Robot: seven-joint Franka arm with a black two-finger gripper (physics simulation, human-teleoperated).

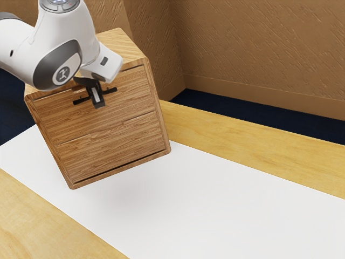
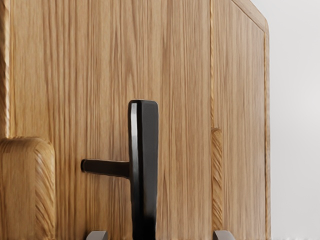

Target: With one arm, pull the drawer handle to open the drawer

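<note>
At the upper drawer [image 1: 129, 100] front, toward the exterior view's left, the gripper [image 1: 96, 100] hangs over the black handle [image 2: 143, 165]. Fingertips [image 1: 104, 253] would be wrong view, so note from the wrist view: the fingertips [image 2: 96, 235] stand apart, one on each side of the bar, with a gap on both sides. Nothing is clamped yet.

Task item: the handle is a bar on a short post, mounted mid-front on the upper drawer. The drawer front looks flush with the cabinet [image 1: 118, 46], so I read it as shut.

Step in hand (my reading): close on the bar, then pull straight out.

Risks:
- The bar sits off centre between the fingertips. One finger would likely meet it first and push sideways, giving a skewed hold.
- Pulling before the fingers close would let the gripper come away without the drawer.
- A pull at an angle to the drawer's travel could bind the drawer or slip the pads off the smooth bar.
- The cabinet stands free on the white mat [image 1: 215, 205] on the table [image 1: 259, 145]. A hard pull could drag or tip it toward the near side instead of opening the drawer.

Containers: the upper drawer and lower drawer [image 1: 116, 148] are both closed. Their contents are hidden, so load and resistance are unknown.
</note>
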